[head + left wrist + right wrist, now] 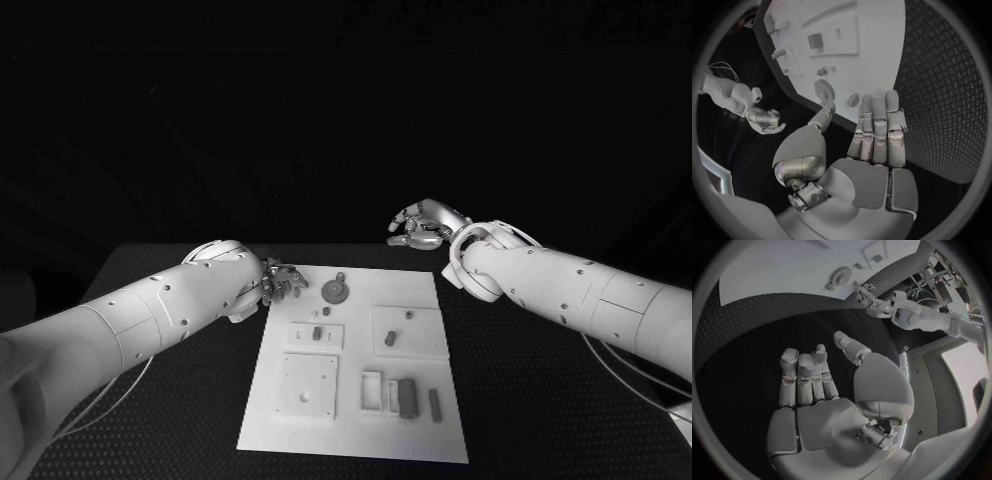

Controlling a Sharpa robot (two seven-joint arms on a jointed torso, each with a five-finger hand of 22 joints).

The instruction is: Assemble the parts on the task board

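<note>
The white task board (418, 440) lies in the middle of the black table. A round disc part (335, 290) sits near its far edge, with small parts (326, 311) just nearer and long dark parts (408, 397) in the near right recesses. My left hand (281, 282) is down at the board's far left corner, fingers apart and empty; the left wrist view shows its fingers (873, 135) straight, close to the disc (824, 90). My right hand (421, 225) is off the board beyond its far right corner, holding nothing, its fingers (804, 375) part bent, past the table's far edge.
A square plate (309, 384) and a raised block (408, 330) take up the board's near left and middle right. Black textured table (562, 400) surrounds the board on all sides. A cable (635, 385) hangs under the right arm.
</note>
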